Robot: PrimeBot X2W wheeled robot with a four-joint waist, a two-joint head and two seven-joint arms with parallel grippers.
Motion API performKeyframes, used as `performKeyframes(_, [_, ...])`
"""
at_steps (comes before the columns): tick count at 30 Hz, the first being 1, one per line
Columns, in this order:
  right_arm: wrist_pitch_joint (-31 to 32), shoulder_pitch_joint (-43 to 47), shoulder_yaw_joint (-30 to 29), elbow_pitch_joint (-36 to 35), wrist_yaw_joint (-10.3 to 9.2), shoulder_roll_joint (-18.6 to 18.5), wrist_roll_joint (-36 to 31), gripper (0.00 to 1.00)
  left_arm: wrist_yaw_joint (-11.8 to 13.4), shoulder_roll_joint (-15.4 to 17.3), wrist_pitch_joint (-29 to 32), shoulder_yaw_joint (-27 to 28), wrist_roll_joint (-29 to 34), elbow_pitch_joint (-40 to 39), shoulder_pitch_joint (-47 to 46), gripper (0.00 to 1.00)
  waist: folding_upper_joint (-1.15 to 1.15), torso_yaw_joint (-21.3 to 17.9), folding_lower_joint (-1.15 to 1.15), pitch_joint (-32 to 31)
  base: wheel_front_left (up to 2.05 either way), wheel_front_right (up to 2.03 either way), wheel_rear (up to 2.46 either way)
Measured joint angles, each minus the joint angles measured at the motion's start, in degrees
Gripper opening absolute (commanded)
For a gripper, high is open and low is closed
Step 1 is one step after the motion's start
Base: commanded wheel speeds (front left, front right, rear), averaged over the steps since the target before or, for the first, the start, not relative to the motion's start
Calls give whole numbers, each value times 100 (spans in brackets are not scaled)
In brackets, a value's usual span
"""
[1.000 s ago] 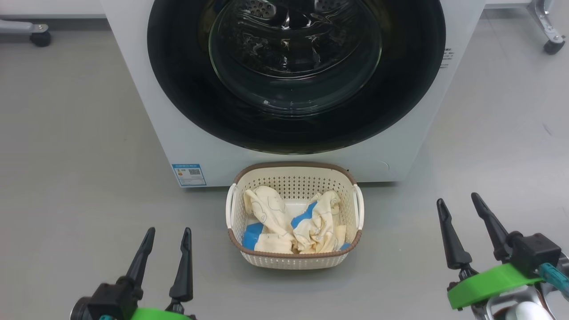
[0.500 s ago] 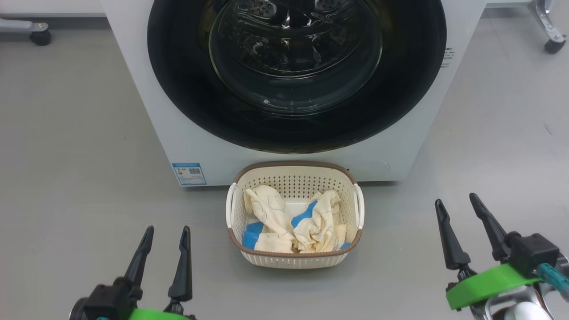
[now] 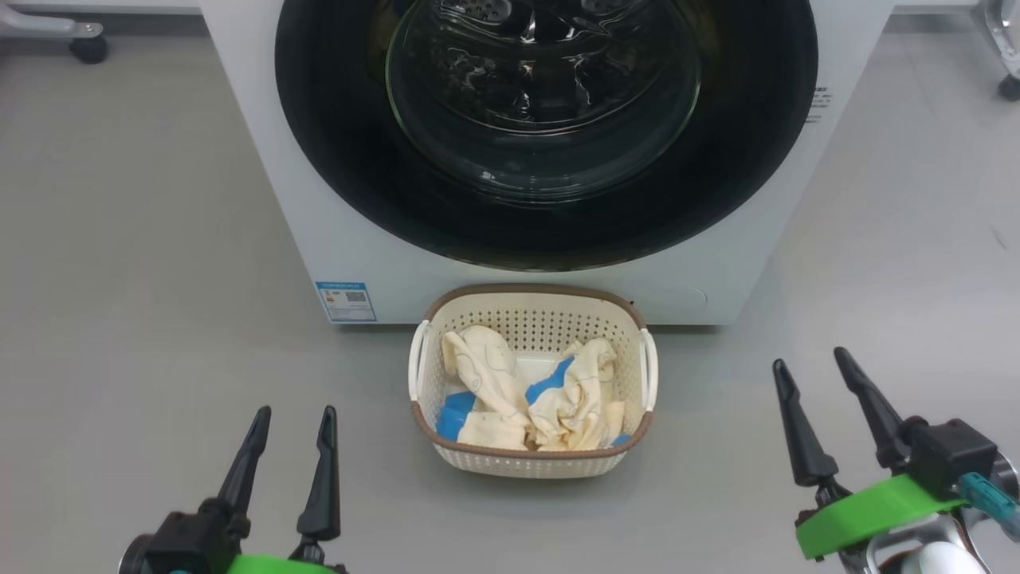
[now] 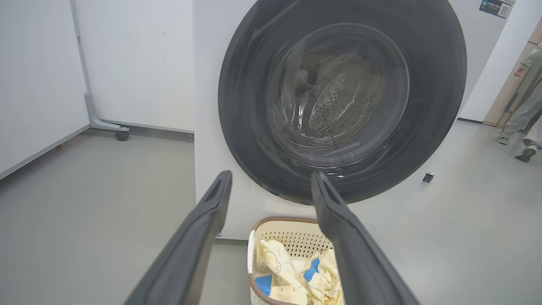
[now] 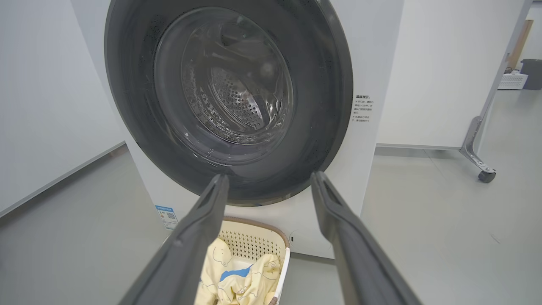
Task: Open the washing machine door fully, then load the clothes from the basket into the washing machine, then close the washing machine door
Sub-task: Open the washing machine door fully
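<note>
"Left gripper [image 3: 296, 411] and right gripper [image 3: 808, 357] — how do they stand?"

"Both spread wide, holding nothing, high above the grey floor [image 3: 119, 319]. One is at each side of the basket [image 3: 530, 288], well apart from it."

"And the basket?"

"On the floor just in front of the washing machine [image 3: 319, 231], centred under the washing machine door [image 3: 343, 159]. The clothes [image 3: 558, 399] lie crumpled inside it, cream-yellow with thin blue line drawings and blue patches."

"The door?"

"Shut flat against the machine's front. The perforated drum [image 5: 237, 101] shows through the glass."

"Any writing?"

"A small blue sticker [image 3: 345, 300] at the machine's lower left corner carries a square code and print too small to read. Right of the door is a short block of printed lines [image 5: 362, 108] — also illegible. A dark label [image 4: 494, 7] with a code sits higher up; I cannot tell what it is fixed to."

"Further back?"

"White panels, one on a foot with a castor [image 5: 486, 176], and a person's legs [image 4: 523, 114] walking at the far right."
</note>
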Motion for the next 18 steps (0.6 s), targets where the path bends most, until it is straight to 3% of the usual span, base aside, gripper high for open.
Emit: performKeyframes(18, [0, -5, 7, -5, 1, 0, 0, 100, -1, -9, 0, 1, -1, -41, -4, 100, 0, 1, 0, 80, 122, 123, -245])
